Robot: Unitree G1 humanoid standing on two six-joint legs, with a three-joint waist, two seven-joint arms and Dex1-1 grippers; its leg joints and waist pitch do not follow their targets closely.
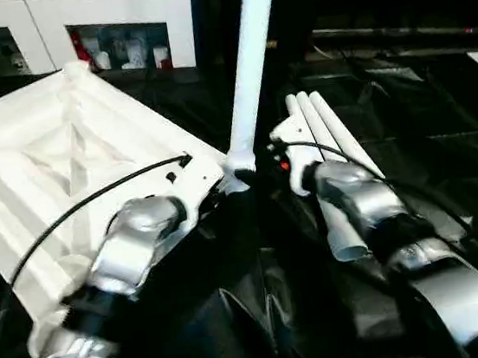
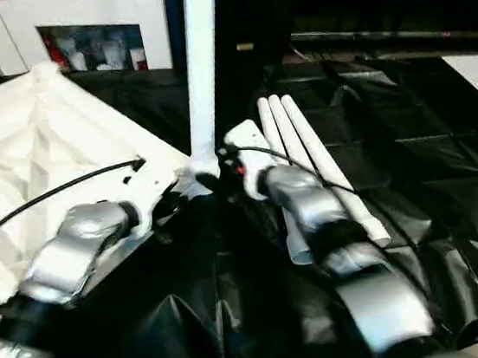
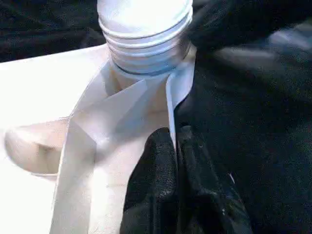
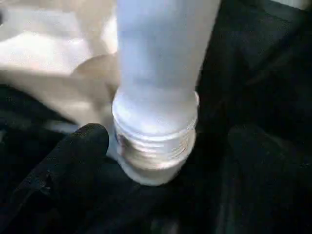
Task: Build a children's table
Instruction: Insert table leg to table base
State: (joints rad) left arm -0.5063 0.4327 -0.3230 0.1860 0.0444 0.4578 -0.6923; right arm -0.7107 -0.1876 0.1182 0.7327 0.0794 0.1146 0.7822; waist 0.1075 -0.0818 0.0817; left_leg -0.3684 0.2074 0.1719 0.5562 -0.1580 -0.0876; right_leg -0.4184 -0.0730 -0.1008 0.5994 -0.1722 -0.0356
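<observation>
Nearest the robot, the two silver forearms reach out over black sheeting toward one corner of the tabletop [image 1: 36,160], which lies upside down, ribs up. That corner is the landmark here. One leg [image 1: 251,64] stands upright in its socket, leaning slightly; in the wrist views its threaded collar is still exposed above the socket, so it looks only partly screwed in. I judge this first leg to be in place but not yet seated tight.

Just right of that corner, three more legs [image 1: 327,146] lie side by side on the sheeting, partly under the right forearm. So roughly one of four legs is started; three remain, and the table must then be turned upright.

The left gripper [image 3: 176,161] sits at the corner, its fingers pressed together with the thin rim of the tabletop between them, just below the socket; it looks clamped on the rim to steady the tabletop. The right gripper [image 4: 165,156] is at the base of the standing leg, its jaws spread wide, one finger [image 4: 73,156] on each side of the threaded collar and neither clearly touching it. It holds nothing.

Beyond the corner, the far end of the tabletop runs toward white cabinets [image 1: 98,22] at the back.
</observation>
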